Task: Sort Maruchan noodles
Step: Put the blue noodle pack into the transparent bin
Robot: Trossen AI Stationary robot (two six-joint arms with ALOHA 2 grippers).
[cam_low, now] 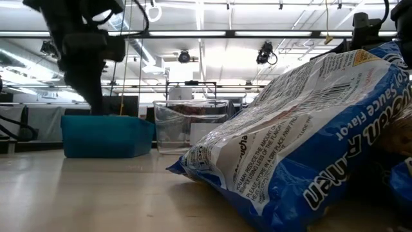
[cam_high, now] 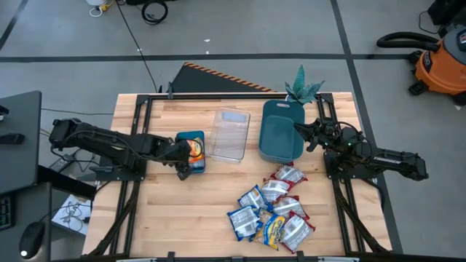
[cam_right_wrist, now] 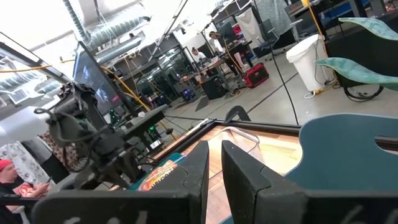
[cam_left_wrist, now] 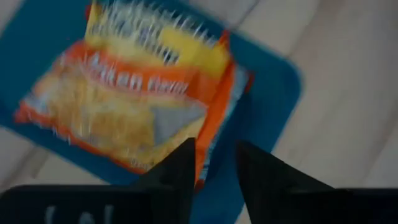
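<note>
An orange and yellow Maruchan packet (cam_left_wrist: 130,106) lies flat inside the small teal bin (cam_high: 191,151); it also shows there in the high view (cam_high: 195,149). My left gripper (cam_left_wrist: 214,168) hovers open over the bin's near edge (cam_high: 182,166), its fingers above the packet's corner, touching nothing that I can see. Several more packets (cam_high: 273,211) lie in a loose pile on the table's near right part; a blue-printed one (cam_low: 309,148) fills the low view. My right gripper (cam_right_wrist: 215,168) waits shut at the right side of the large teal bin (cam_high: 282,131).
A clear plastic container (cam_high: 229,135) stands between the two teal bins and shows in the low view (cam_low: 193,125) beside the small bin (cam_low: 106,135). A teal paper plant (cam_high: 302,87) stands at the far edge. Bare wood (cam_high: 182,211) lies left of the pile.
</note>
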